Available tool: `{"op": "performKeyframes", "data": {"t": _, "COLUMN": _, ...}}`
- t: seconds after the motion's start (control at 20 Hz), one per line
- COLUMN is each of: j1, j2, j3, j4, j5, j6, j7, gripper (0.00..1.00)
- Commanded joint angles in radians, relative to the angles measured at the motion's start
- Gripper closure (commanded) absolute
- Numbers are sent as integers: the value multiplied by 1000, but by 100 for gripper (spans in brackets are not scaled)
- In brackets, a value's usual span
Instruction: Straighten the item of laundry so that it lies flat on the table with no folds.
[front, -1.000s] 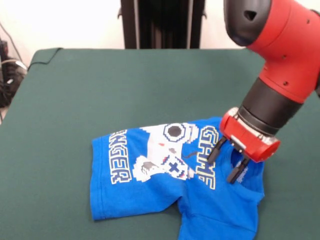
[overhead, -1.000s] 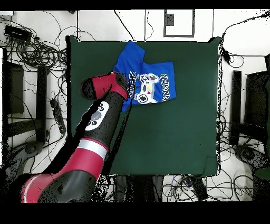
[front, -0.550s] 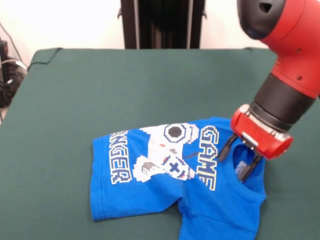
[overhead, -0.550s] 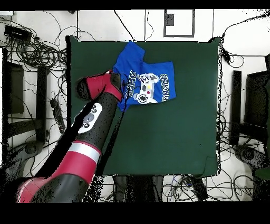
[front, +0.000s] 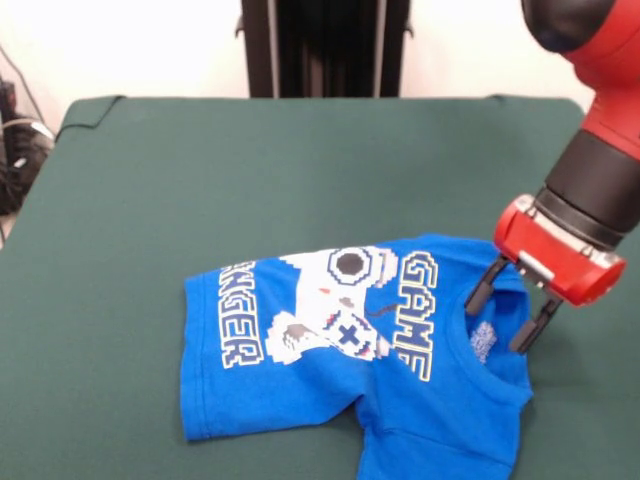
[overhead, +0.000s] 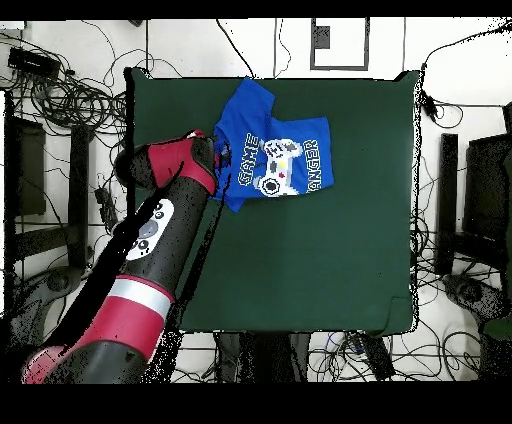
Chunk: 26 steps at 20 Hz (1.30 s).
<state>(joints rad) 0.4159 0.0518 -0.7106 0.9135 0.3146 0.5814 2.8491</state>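
In the front view, the item of laundry (front: 350, 350) lay in the lower middle of the frame on the table (front: 250, 170), its printed front up and its long axis running left to right, with the hem at the left and the collar at the right. A sleeve reached the bottom edge of the frame, and the far side of the shirt was folded under, so it was not yet flat. At the far right, the gripper (front: 508, 316) hung over the collar end with its jaws spread apart and nothing between them. The collar opening and the label inside it sat just below and between the fingertips. I judged the shirt's bulk to lie to the left of the jaws, so a pull toward the right edge would run along its length.
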Motion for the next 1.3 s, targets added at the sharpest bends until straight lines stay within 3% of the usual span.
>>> {"op": "performKeyframes", "data": {"t": 0.05, "j1": 17, "j2": 38, "j3": 85, "j4": -9, "j5": 103, "j6": 121, "j7": 279, "gripper": 0}}
{"op": "performKeyframes", "data": {"t": 0.7, "j1": -2, "j2": 102, "j3": 147, "j4": -26, "j5": 177, "j6": 91, "j7": 206, "gripper": 0}}
{"op": "performKeyframes", "data": {"t": 0.9, "j1": -12, "j2": 94, "j3": 199, "j4": -10, "j5": 178, "j6": 83, "j7": 143, "gripper": 0}}
{"op": "performKeyframes", "data": {"t": 1.3, "j1": -99, "j2": 30, "j3": 383, "j4": 32, "j5": 133, "j6": 148, "j7": -90, "gripper": 0}}
